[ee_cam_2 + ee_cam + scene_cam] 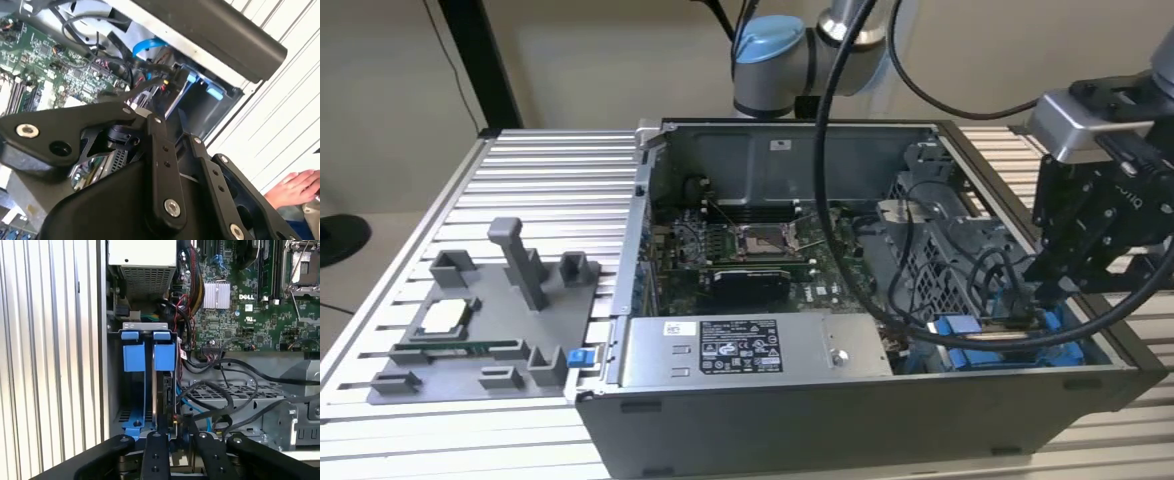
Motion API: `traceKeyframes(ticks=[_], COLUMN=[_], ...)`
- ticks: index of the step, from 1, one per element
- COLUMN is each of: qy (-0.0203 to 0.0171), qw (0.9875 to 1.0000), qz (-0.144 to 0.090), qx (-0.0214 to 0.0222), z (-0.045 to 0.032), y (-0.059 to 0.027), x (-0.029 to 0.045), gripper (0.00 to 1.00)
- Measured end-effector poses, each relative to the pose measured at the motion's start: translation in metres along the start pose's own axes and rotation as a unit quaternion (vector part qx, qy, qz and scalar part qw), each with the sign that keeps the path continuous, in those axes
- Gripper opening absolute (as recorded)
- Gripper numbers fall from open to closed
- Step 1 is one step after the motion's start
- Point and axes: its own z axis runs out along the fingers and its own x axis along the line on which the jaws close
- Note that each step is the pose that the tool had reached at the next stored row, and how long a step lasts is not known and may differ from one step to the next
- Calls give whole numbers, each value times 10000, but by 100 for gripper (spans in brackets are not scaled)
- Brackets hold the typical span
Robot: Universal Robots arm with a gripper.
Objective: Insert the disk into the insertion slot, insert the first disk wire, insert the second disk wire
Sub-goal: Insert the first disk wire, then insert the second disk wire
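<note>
At the drive-bay corner of an open computer case lying on a slatted metal worktop, the robot arm's black pincer hangs nose-down over the disk. The disk stands on edge inside the insertion slot, its blue carrier tab level with the tab of the neighbouring bay, a sign, by the look of it, that the drive is already seated. The pincer sits at the end of the disk away from the tabs, among black wires and a blue cable beside the perforated cage. That placement suggests the wiring stage, since the drive's sockets would likely face that end. The pincer is apart, not clamped on a plug, though dark parts crowd its tip. In the second wrist view one black wire runs right up to the blue-railed bay, though whether it is plugged in is unclear. The motherboard and grey power-supply box lie beside the bay, and a person's hand shows beyond the case wall, well apart from the arm.
</note>
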Motion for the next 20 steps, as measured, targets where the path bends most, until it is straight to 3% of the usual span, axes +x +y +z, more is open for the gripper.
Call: traceKeyframes(ticks=[6, 14, 20], qy=[2, 5, 10], qw=[10000, 9999, 9993], qz=[-2, -1, 13], qx=[-71, -163, -381], z=[0, 15, 53], y=[-209, -353, -444], x=[-6, 2, 4], gripper=[100, 100, 100])
